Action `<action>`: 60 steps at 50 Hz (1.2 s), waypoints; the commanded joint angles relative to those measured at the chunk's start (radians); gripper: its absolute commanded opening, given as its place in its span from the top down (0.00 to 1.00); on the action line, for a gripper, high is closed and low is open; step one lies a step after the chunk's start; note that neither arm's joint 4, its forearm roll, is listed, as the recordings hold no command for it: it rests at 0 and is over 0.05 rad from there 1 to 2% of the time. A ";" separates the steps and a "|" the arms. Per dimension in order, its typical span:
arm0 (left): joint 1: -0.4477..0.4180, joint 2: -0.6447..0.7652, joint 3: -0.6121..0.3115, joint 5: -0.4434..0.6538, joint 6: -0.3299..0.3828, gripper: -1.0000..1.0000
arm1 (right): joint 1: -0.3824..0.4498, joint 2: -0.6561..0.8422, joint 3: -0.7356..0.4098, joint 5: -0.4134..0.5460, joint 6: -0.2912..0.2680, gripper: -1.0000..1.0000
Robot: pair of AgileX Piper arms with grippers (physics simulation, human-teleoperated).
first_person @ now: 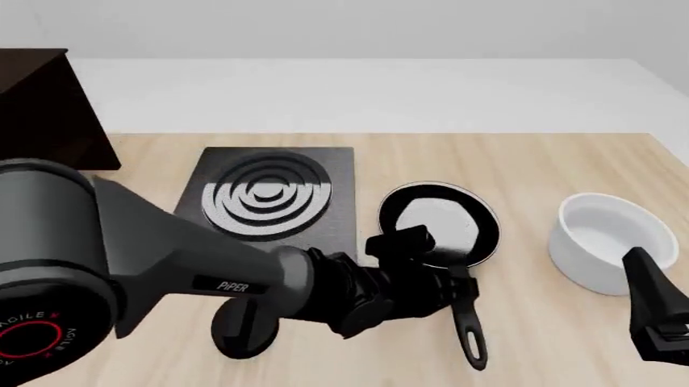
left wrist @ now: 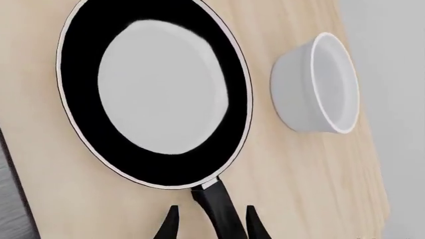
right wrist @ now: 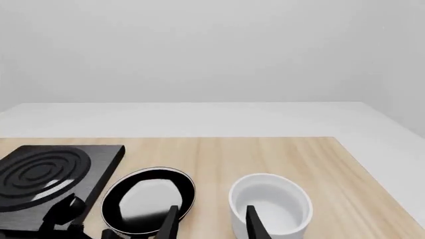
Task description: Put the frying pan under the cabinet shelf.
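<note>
Cabinet shelf (first_person: 48, 105) cut by the front view's left edge; right claw (first_person: 659, 310) partly off-frame.

You have a square black stove plate (first_person: 271, 201) with silver rings toward the table's far left; a white bowl (first_person: 603, 242) near its right edge; a small black knob (first_person: 242, 326) by the near edge.

Wooden table (first_person: 560, 161) (frying pan (first_person: 440, 223), stove plate (first_person: 274, 197), bowl (first_person: 603, 242))

Light was bright, even and soft, with hardly any shadows on the table (first_person: 560, 169). The pan (left wrist: 156, 89) mirrored pale glare. Renders stayed sharp, with no blur or edge distortion.
</note>
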State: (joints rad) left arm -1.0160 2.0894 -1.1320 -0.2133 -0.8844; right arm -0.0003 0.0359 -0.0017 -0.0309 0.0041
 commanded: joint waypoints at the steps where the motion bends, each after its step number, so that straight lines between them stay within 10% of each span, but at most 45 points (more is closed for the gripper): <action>1: -0.033 0.056 -0.003 -0.052 -0.033 0.00 | 0.000 -0.001 0.000 0.000 0.000 0.00; 24: -0.093 0.143 -0.006 -0.152 -0.116 0.00 | 0.000 0.000 0.000 0.000 0.000 0.00; 25: -0.091 0.148 -0.004 -0.165 -0.125 1.00 | 0.000 0.000 0.000 0.000 0.000 0.00; 60: -0.028 -0.178 0.326 -0.410 -0.215 1.00 | 0.000 0.000 0.000 0.000 0.000 0.00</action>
State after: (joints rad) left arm -1.0435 2.0587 -0.9344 -0.5336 -1.0837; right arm -0.0003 0.0360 -0.0017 -0.0311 0.0041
